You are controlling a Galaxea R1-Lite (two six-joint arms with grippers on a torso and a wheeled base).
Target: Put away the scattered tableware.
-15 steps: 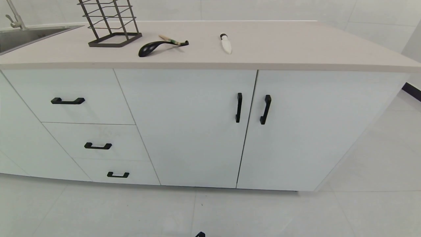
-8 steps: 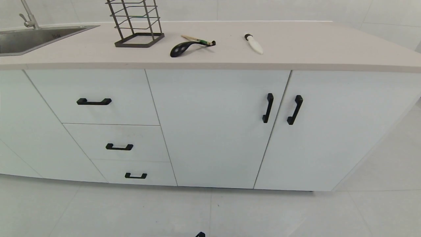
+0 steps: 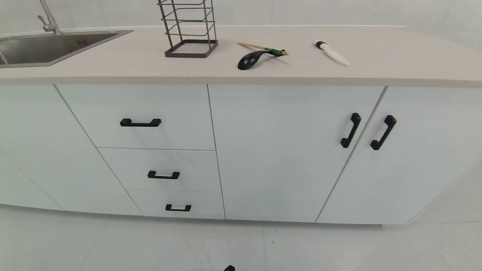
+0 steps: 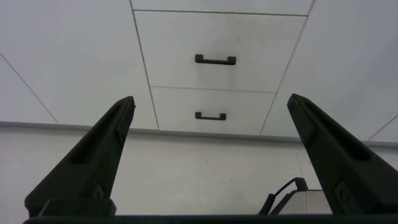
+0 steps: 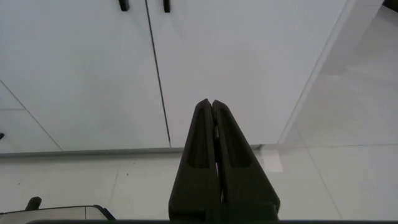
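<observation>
- My left gripper hangs low in front of the drawers. Its two fingers are spread wide apart with nothing between them.
- My right gripper is pressed fully closed, finger against finger, and holds nothing. It hangs before the cabinet doors, above the pale floor.
- A black spoon lies on the countertop, near the front edge, its bowl towards me and its handle rising away.
- Wooden chopsticks with a green band rest across the spoon's handle end, touching it; whether this is one stick or a pair I cannot make out.
- A white knife with a black collar lies flat to the right of the spoon, apart from it.
- A dark wire rack stands upright to the left of the spoon, farther back on the counter.
- A steel sink with its faucet is set into the counter at the far left, well apart from the tableware.
</observation>
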